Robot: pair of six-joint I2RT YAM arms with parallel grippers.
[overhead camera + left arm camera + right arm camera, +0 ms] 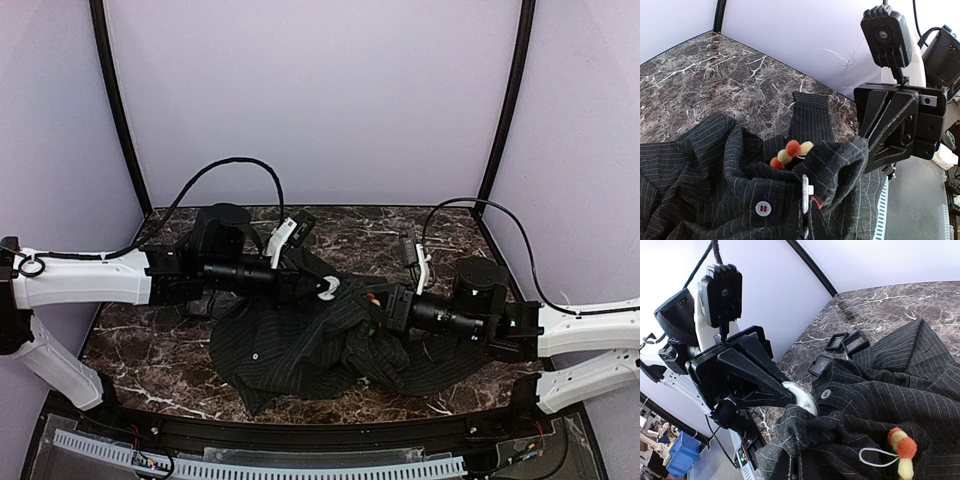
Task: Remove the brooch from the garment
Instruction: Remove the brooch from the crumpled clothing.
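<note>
**Brooch (791, 151) on a raised garment (700, 165) fold**

From above we catch only an orange speck; both wrist views show its beads. The left gripper (796, 404) holds a white round disc and the right gripper (864, 147) is clamped on cloth beside it. We count one brooch and, in the right wrist view only, three black boxes (856, 343).

My left arm (85, 278) and right arm (590, 328) in white shells, black wrist joints, boxy black cameras (886, 36), black cables (230, 163) trailing

Dark marble tabletop (360, 225), 3 small black square boxes (855, 343)
</note>
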